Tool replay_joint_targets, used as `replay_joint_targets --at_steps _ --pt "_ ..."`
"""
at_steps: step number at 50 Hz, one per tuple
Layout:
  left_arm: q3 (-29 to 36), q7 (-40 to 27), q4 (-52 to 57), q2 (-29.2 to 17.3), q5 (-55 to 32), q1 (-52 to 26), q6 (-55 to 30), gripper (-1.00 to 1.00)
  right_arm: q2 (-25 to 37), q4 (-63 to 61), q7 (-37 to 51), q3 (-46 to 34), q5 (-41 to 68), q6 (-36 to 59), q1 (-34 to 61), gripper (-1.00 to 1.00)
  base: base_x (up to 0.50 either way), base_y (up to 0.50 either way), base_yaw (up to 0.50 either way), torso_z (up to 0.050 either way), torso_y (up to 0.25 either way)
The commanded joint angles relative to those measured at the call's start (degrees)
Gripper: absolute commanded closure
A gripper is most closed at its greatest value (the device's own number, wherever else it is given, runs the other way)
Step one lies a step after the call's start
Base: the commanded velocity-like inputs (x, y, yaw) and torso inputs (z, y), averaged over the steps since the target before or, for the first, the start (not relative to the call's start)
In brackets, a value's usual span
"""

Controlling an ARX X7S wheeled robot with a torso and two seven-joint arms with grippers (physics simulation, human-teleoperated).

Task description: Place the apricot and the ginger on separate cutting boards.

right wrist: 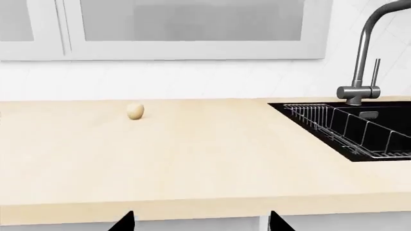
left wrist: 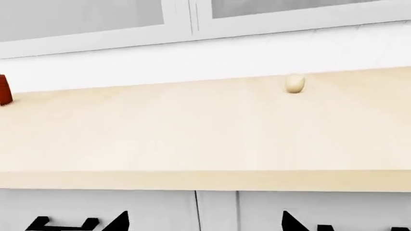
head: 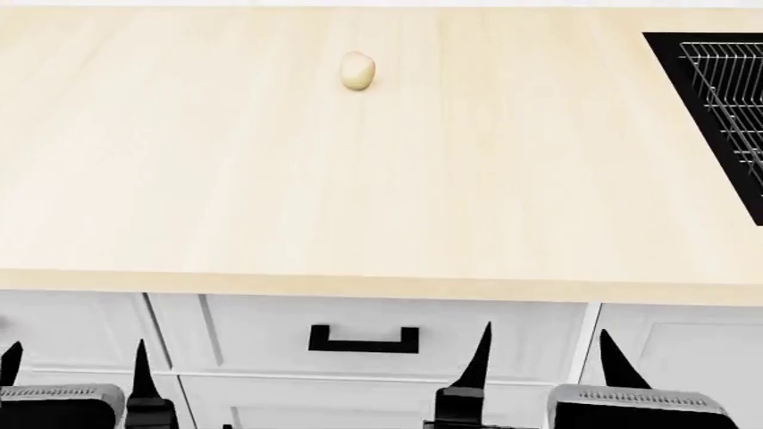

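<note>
The apricot [head: 356,71], a small smooth cream egg-shaped fruit, lies alone on the far part of the light wood countertop [head: 357,206]. It also shows in the left wrist view [left wrist: 294,83] and in the right wrist view [right wrist: 134,110]. The ginger and both cutting boards are out of view. My left gripper [head: 74,368] and right gripper [head: 545,357] are both open and empty. They hang below the counter's front edge, in front of the white drawers and far from the apricot. The left gripper [left wrist: 205,224] and right gripper [right wrist: 200,222] show only their black fingertips in the wrist views.
A black sink with a wire rack [head: 721,107] is set into the counter at the right, with a grey faucet [right wrist: 363,57] behind it. A red object [left wrist: 5,90] stands at the counter's far left. A drawer with a black handle [head: 363,340] is below the counter edge.
</note>
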Motion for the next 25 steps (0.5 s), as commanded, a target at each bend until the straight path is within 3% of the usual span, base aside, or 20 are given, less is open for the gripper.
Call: replay_joint_targets --at_steps 1,6,9,11,14,16,25 --pt "-5.1 0.6 15.8 -2.0 -7.7 -8.1 -21.5 -1.00 2.6 -11.1 1.2 6.1 10.0 20.1 10.0 -1.00 0.00 0.00 0.00 0.000 0.000" --pt "-7.5 0.3 18.1 -2.4 -12.9 -20.6 -34.8 -1.00 3.1 -11.0 2.1 9.5 17.2 29.5 19.7 -1.00 0.00 0.00 0.00 0.000 0.000" --pt "-7.5 0.0 14.4 -1.0 -14.4 -31.4 -41.4 -1.00 2.6 -6.5 2.4 10.0 20.6 35.3 29.5 -1.00 0.00 0.00 0.00 0.000 0.000" --pt "-11.3 0.3 10.7 1.8 -17.0 -37.0 -45.2 -1.00 2.1 -4.0 3.1 11.4 23.4 39.3 35.5 -1.00 0.00 0.00 0.00 0.000 0.000" --pt "-5.9 2.1 5.3 -0.4 -15.1 -43.0 -44.5 -1.00 3.8 -1.8 2.4 9.2 23.3 42.5 43.1 -1.00 0.00 0.00 0.00 0.000 0.000" --pt "-6.9 2.3 2.4 0.5 -15.4 -45.3 -44.9 -1.00 3.7 0.8 2.8 9.5 24.3 45.3 46.7 -1.00 0.00 0.00 0.00 0.000 0.000" --pt "-1.9 6.6 -14.8 2.2 -13.6 -57.8 -41.9 -1.00 2.8 23.2 -6.2 2.8 17.4 36.4 57.0 -1.00 0.00 0.00 0.00 0.000 0.000"
